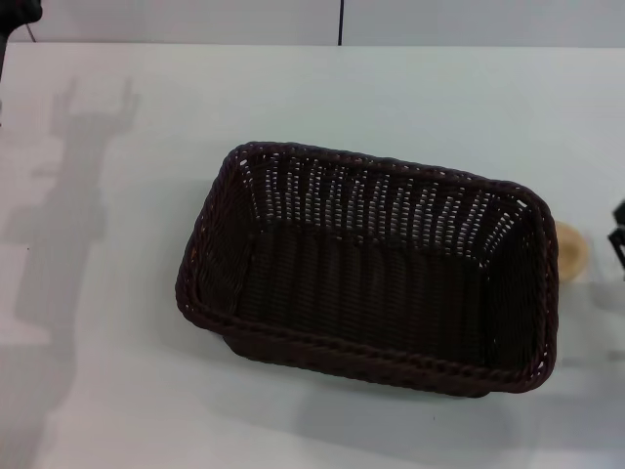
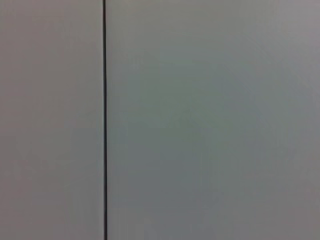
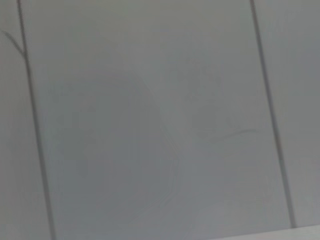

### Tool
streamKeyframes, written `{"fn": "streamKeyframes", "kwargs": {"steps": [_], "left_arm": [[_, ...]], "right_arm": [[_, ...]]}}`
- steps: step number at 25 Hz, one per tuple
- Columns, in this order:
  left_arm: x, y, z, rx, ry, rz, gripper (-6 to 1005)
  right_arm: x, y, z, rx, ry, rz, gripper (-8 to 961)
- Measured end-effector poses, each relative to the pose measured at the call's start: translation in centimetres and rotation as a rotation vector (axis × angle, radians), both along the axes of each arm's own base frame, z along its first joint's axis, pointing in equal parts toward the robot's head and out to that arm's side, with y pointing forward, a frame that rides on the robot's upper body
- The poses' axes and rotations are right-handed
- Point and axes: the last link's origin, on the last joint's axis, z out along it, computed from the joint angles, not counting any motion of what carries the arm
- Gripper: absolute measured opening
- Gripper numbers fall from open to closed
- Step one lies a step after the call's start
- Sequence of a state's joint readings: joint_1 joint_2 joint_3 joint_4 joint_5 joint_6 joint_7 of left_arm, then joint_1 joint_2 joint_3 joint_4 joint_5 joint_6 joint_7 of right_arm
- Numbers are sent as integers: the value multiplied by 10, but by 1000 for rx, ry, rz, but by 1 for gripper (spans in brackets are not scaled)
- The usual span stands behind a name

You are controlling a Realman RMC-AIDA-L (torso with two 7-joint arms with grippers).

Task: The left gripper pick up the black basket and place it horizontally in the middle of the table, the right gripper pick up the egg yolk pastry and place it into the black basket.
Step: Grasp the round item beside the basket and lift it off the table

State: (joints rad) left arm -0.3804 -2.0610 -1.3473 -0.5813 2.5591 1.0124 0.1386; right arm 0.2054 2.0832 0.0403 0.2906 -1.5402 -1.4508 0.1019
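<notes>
The black basket (image 1: 371, 363) stands upright and empty on the white table (image 1: 107, 401), about the middle, its long side running left to right with a slight tilt. The egg yolk pastry (image 1: 573, 256) lies on the table just right of the basket, partly hidden by the basket's right rim. Only a dark piece of my left gripper (image 1: 17, 17) shows, at the far left corner of the head view, well away from the basket. A dark sliver of my right gripper (image 1: 618, 233) shows at the right edge, next to the pastry. Both wrist views show only plain grey surface with thin dark lines.
The arm's shadow (image 1: 68, 215) falls across the left part of the table. A wall with a dark vertical seam (image 1: 341, 21) runs behind the table's far edge.
</notes>
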Motion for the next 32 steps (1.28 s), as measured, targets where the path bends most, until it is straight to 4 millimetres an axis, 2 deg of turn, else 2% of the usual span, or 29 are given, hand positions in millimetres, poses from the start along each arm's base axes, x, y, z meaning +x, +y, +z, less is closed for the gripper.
{"fn": "streamKeyframes", "kwargs": {"steps": [8, 20, 31, 32], "left_arm": [[2, 0, -3, -14, 15, -10, 766], [11, 3, -6, -30, 19, -42, 766], [17, 5, -10, -45, 39, -68, 766], [17, 5, -10, -45, 39, -68, 766]], "right_arm": [[-11, 21, -22, -133, -10, 20, 746], [-10, 24, -31, -190, -9, -8, 740], [-10, 28, -39, -240, -15, -30, 633], [-10, 28, -39, -240, -15, -30, 594]]}}
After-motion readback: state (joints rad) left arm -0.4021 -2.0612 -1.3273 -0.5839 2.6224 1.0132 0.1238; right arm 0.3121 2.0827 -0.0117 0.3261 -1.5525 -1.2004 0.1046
